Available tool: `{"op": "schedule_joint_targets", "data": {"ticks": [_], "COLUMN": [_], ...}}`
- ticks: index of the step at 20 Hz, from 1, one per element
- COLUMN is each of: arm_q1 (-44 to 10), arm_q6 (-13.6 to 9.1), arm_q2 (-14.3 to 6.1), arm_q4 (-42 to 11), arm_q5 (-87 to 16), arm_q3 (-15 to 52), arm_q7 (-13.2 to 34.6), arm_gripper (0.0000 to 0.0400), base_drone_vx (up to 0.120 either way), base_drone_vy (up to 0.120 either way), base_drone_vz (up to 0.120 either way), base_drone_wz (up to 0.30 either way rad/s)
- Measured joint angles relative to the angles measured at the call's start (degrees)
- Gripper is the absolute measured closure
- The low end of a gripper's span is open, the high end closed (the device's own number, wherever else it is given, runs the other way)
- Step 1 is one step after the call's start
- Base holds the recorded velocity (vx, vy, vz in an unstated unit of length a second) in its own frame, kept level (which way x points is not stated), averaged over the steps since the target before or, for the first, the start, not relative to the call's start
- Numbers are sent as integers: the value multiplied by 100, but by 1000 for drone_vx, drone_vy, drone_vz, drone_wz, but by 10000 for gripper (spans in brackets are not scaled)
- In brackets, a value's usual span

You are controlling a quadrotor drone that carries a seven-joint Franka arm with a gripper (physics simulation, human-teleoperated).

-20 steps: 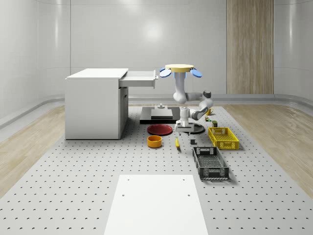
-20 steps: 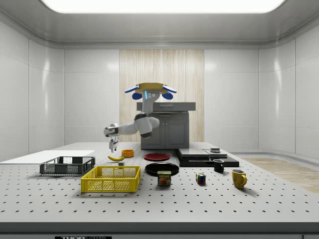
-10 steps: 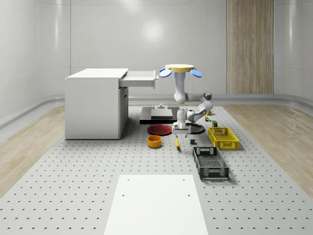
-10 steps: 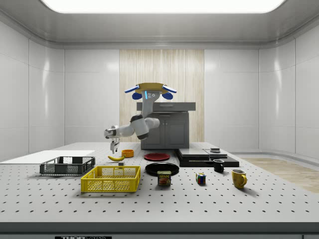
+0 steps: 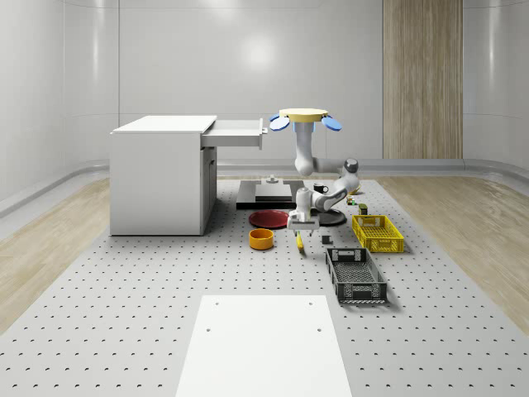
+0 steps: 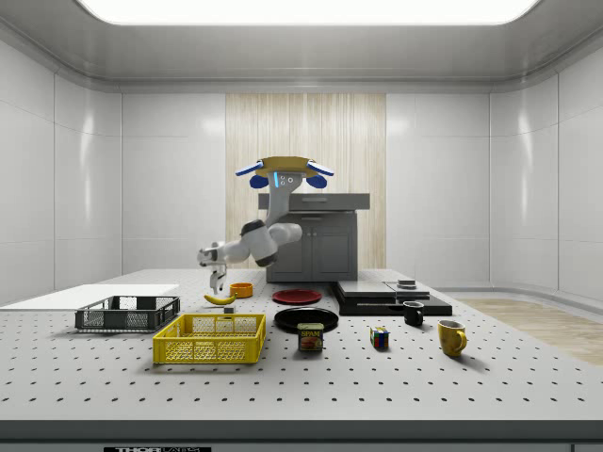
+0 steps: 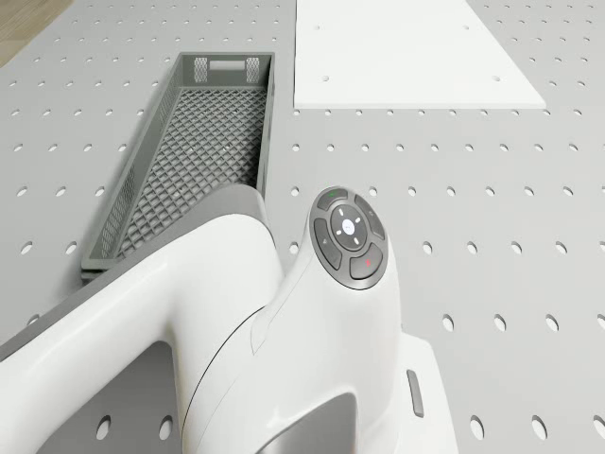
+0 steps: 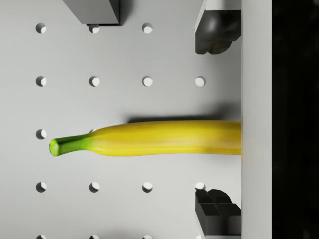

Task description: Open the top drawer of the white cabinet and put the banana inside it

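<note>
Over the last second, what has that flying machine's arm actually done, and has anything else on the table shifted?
The arm has brought the gripper down and toward the whole-scene view's left, so it now hangs just above the banana, one open finger on each side, not yet holding it. The drone hovers where it was, beside the open top drawer. The banana, the orange bowl and the baskets have not moved.

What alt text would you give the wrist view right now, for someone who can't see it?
A yellow banana with a green stem lies flat on the perforated grey table, straight below the open gripper. One dark fingertip stands on each side of the fruit, neither touching it. A grey block's corner sits at the frame's edge.
</note>
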Motion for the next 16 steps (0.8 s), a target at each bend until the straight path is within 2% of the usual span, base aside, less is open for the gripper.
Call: {"op": "schedule_joint_targets", "data": {"ticks": [16], "arm_q1": [430], "arm_q6": [95], "arm_q2": [429], "arm_q4": [419], "arm_q5": [704], "arm_q3": [634], "arm_q7": [-221], "arm_gripper": [0], "base_drone_vx": [0], "base_drone_vy": [0], "base_drone_vz": [0], "base_drone_wz": [0]}}
